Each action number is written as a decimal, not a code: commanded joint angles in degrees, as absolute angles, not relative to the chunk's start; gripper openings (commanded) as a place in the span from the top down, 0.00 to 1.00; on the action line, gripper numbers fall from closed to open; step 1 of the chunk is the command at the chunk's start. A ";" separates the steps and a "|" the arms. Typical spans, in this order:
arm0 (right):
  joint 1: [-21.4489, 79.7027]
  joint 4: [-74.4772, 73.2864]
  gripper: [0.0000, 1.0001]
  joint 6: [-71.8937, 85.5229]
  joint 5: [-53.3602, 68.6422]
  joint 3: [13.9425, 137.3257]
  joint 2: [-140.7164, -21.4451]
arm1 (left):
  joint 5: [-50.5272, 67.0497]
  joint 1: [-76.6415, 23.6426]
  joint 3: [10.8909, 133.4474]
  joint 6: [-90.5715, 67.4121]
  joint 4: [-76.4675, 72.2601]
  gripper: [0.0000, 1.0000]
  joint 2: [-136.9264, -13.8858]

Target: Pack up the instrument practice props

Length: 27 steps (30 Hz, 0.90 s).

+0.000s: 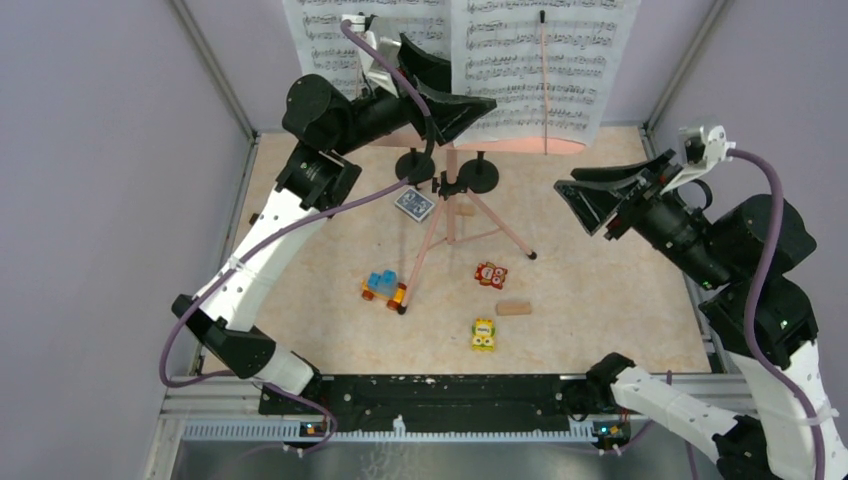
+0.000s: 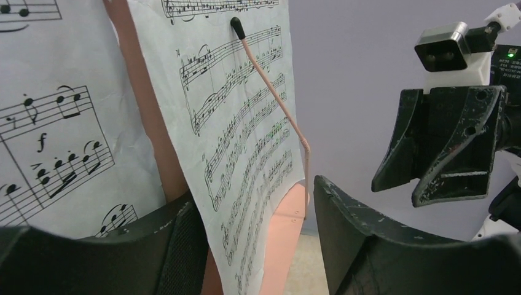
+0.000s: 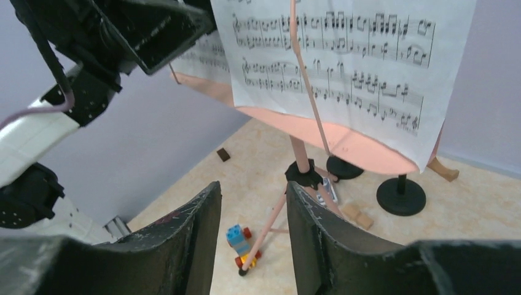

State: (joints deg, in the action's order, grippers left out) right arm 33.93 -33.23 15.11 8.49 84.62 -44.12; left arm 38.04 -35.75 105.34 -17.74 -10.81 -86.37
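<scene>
The pink music desk (image 1: 530, 146) stands on tripod legs (image 1: 432, 235) at the far middle of the table (image 1: 620, 300), with two sheet-music pages (image 1: 545, 60) propped on it. Only the left wrist view shows the right page's edge in the gap of the left gripper (image 2: 255, 193), whose jaws are parted and not clamped. The right wrist view shows the right gripper (image 3: 252, 187) parted and empty, and a black mic holder (image 3: 400, 195) beneath the desk.

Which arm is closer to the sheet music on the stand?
Left. The left fingers straddle an edge of the sheet music; the right fingers hover apart, to its side.
</scene>
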 commanded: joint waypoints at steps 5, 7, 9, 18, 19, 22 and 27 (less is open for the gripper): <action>33.57 -25.00 0.59 22.66 3.18 94.72 -51.98 | 35.20 -36.27 107.44 -21.13 -14.68 0.48 -87.37; 33.57 -24.31 0.60 24.14 2.43 97.09 -54.22 | 34.77 -36.28 107.58 -21.39 -14.61 0.55 -87.35; 33.57 -23.60 0.62 25.81 2.05 98.94 -56.21 | 34.38 -36.30 107.66 -21.60 -14.58 0.63 -87.24; 33.51 -20.79 0.62 30.79 1.62 103.58 -62.82 | 32.63 -36.32 109.24 -21.95 -12.05 0.92 -87.48; 33.57 -20.75 0.62 30.86 1.62 104.25 -63.29 | 32.67 -36.29 109.25 -21.97 -11.98 0.94 -87.39; 33.61 -20.59 0.63 30.79 1.49 105.33 -64.46 | 32.42 -36.37 109.28 -21.82 -11.64 1.00 -87.15; 33.57 -20.48 0.63 29.90 0.76 105.95 -65.62 | 32.21 -36.31 109.10 -21.49 -10.62 1.00 -86.68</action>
